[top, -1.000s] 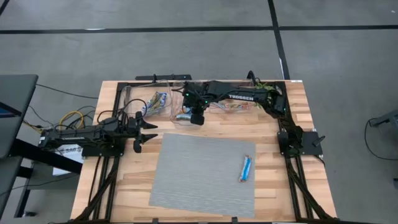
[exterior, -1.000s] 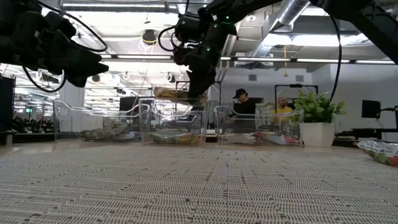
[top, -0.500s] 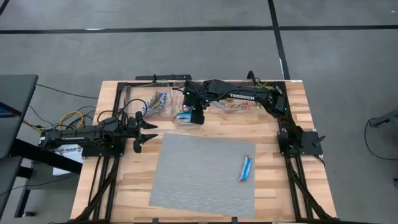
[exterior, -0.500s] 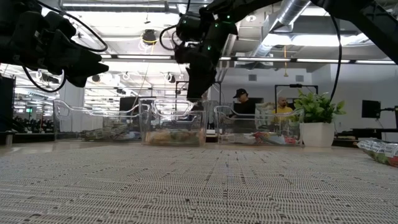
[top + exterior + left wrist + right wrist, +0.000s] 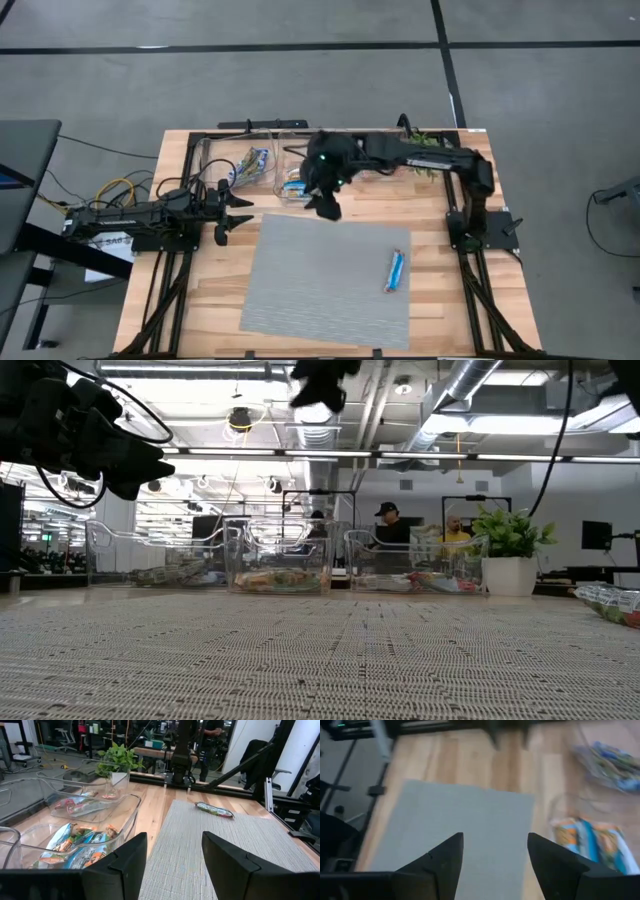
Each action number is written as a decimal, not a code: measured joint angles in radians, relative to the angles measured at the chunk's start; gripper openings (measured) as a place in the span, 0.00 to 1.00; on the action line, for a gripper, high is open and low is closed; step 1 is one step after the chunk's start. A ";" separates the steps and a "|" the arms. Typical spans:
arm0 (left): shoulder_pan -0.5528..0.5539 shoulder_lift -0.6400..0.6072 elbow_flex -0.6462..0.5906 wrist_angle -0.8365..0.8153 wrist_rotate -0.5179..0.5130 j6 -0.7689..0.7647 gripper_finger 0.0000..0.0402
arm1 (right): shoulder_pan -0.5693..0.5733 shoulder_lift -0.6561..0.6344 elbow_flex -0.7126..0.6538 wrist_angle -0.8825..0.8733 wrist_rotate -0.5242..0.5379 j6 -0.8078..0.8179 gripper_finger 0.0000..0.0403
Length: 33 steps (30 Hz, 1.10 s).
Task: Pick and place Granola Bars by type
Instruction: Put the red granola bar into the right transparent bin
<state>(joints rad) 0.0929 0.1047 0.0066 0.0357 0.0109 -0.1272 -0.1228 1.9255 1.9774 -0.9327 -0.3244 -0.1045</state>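
right end effector [image 5: 327, 205] hangs open w/ nothing in it just past the grey mat [image 5: 320, 290] edge, left end effector [image 5: 222, 213] open beside mat, last blue bar [image 5: 396, 270] on mat may slip bc foil's slick.

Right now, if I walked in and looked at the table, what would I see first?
You'd likely spot the right gripper first, open and empty, up in the air by the middle clear bin at the table's back. Next, one blue granola bar lying alone on the grey mat. The left gripper waits open at the mat's left edge.
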 joint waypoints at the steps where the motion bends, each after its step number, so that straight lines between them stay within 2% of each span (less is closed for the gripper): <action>1: 0.000 0.000 0.000 0.000 0.000 0.000 0.46 | 0.016 -0.010 0.000 0.000 0.001 0.001 0.53; 8: 0.000 0.000 0.000 0.000 0.000 0.000 0.46 | 0.092 -0.024 0.000 0.057 0.008 0.129 0.53; 13: 0.000 0.000 0.000 0.000 0.000 0.000 0.46 | 0.148 -0.024 -0.021 -0.005 0.012 0.150 0.53; 23: 0.000 0.000 0.000 0.000 0.000 0.000 0.46 | 0.341 -0.022 -0.137 -0.358 0.021 -0.082 0.53; 26: 0.000 0.000 0.000 0.000 0.000 0.000 0.46 | 0.408 -0.024 -0.209 -0.426 0.084 -0.178 0.52; 30: 0.000 0.000 0.000 0.000 0.000 0.000 0.46 | 0.502 -0.070 -0.336 -0.415 0.178 -0.255 0.52; 33: 0.000 0.000 0.000 0.000 0.000 0.000 0.46 | 0.578 -0.125 -0.461 -0.330 0.196 -0.269 0.52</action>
<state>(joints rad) 0.0930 0.1047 0.0066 0.0360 0.0113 -0.1271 0.4551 1.8007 1.5169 -1.2627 -0.1285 -0.3735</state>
